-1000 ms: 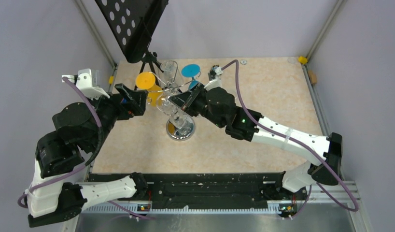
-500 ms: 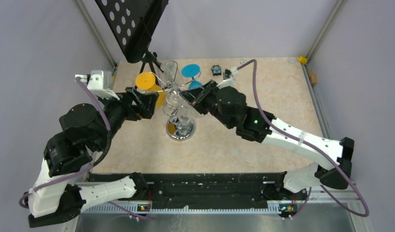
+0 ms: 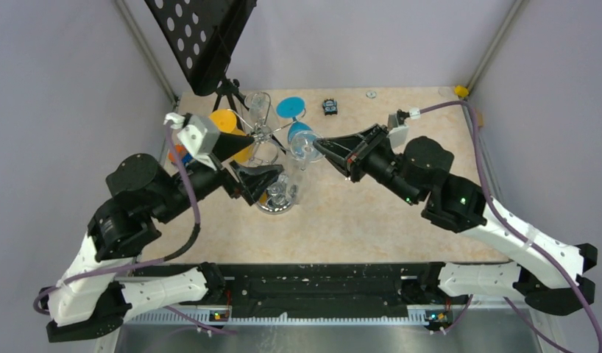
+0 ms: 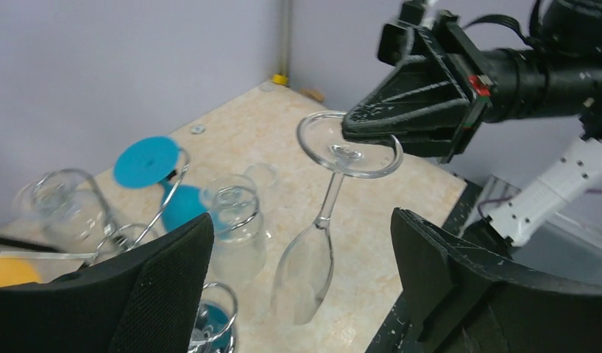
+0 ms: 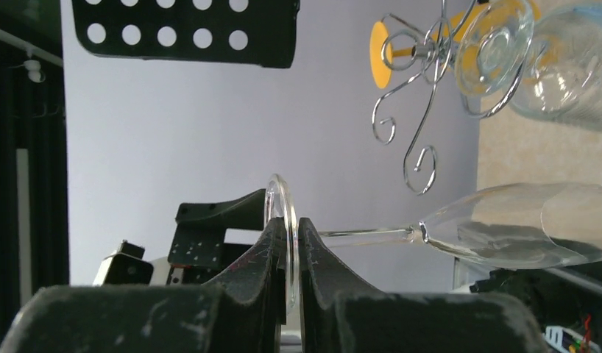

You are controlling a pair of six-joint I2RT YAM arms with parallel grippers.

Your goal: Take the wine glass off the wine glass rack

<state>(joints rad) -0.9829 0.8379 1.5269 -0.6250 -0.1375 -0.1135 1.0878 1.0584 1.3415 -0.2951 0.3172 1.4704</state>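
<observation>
The right gripper (image 5: 288, 228) has its two fingers pinched on the rim of the round foot of the wine glass (image 5: 504, 235), which shows edge-on between them. The clear stem runs from the foot to the long bowl, which points toward the beige table (image 5: 533, 154). Farther off stands the wine glass rack (image 5: 423, 95), its silver wire arms ending in curls. A second clear glass (image 5: 570, 66) hangs in it, and a yellow disc (image 5: 379, 44) shows at the rack's wire arms. A black perforated plate (image 5: 188, 29) sits against the pale wall.
</observation>
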